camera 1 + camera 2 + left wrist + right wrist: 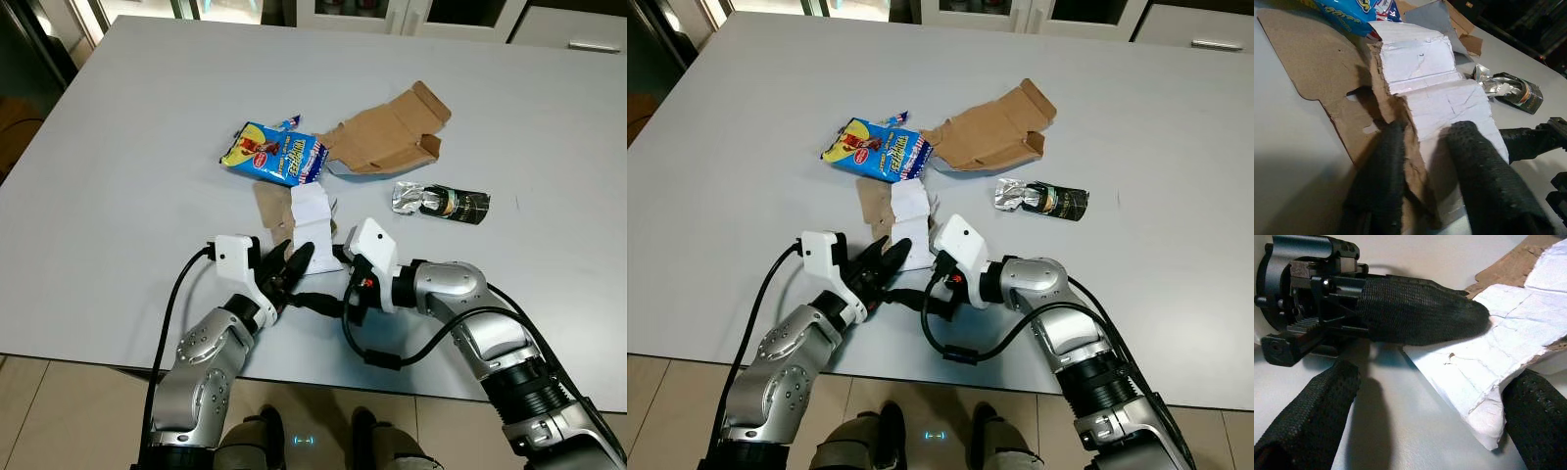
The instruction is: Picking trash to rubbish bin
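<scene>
White torn card near surface front edge; left gripper fingers open over it, right gripper fingers spread. Snack bag, cardboard box at 12 o'clock, foil wrapper at 2.

Torn white-faced card strip lies flat; blue snack wrapper at eleven o'clock, crushed dark wrapper at two.

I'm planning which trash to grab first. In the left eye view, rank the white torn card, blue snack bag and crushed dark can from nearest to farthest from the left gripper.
1. White torn card, at the left gripper.
2. Blue snack bag, beyond the card.
3. Crushed dark can, far right.
</scene>
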Motion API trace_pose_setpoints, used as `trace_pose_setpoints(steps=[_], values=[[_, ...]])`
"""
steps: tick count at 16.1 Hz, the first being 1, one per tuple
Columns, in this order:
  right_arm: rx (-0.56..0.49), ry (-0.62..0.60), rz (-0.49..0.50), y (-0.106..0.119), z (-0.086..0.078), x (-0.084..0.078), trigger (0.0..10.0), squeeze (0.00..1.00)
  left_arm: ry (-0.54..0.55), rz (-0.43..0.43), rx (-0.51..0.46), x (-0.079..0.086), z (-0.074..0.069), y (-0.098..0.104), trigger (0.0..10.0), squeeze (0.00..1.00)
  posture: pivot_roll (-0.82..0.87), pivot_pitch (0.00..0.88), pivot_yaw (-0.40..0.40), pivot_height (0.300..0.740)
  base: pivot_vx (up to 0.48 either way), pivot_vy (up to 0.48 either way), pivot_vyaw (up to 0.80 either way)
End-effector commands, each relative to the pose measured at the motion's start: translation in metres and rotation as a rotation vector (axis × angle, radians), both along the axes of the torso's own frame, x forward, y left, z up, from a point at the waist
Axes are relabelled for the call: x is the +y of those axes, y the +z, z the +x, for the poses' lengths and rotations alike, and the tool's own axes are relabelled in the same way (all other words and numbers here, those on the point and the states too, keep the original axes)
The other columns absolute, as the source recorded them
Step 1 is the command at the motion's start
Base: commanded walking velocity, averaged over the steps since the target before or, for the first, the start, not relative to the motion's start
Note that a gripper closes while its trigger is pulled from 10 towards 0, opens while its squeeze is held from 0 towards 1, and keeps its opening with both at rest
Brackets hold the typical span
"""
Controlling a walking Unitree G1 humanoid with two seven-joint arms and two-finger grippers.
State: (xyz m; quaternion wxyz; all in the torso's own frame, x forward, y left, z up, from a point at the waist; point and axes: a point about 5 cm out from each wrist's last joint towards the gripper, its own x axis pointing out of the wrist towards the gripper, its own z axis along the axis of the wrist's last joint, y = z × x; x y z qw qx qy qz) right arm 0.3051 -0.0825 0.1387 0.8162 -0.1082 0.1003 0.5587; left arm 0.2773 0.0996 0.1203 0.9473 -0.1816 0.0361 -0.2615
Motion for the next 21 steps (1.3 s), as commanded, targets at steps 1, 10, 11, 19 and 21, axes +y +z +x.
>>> trace_pose_setpoints(steps=[1,10,11,19,21], values=[[0.005,0.047,0.006,-0.001,-0.005,0.008,10.0,0.0,-0.082,0.004,0.114,-0.015,-0.01,-0.023,0.0,0.0,-0.05,0.247,0.006,0.74,0.0,0.0,0.0],[-0.005,0.036,-0.003,-0.001,-0.003,0.006,10.0,0.0,0.012,0.015,0.045,-0.004,-0.002,-0.013,0.0,0.0,-0.05,0.238,0.008,0.74,0.0,0.0,0.0],[-0.005,0.036,-0.005,-0.001,-0.003,0.006,10.0,0.0,0.025,0.018,0.033,-0.002,-0.001,-0.011,0.0,0.0,-0.05,0.238,0.008,0.74,0.0,0.0,0.0],[-0.026,-0.001,-0.008,-0.001,0.003,0.004,10.0,0.0,0.121,0.037,-0.187,-0.004,0.012,0.044,0.0,0.0,-0.05,0.229,0.01,0.74,0.0,0.0,0.0],[-0.027,-0.008,-0.012,-0.002,0.003,0.003,10.0,0.0,0.149,0.075,-0.274,-0.002,0.012,0.064,0.0,0.0,-0.05,0.227,0.011,0.74,0.0,0.0,0.0]])
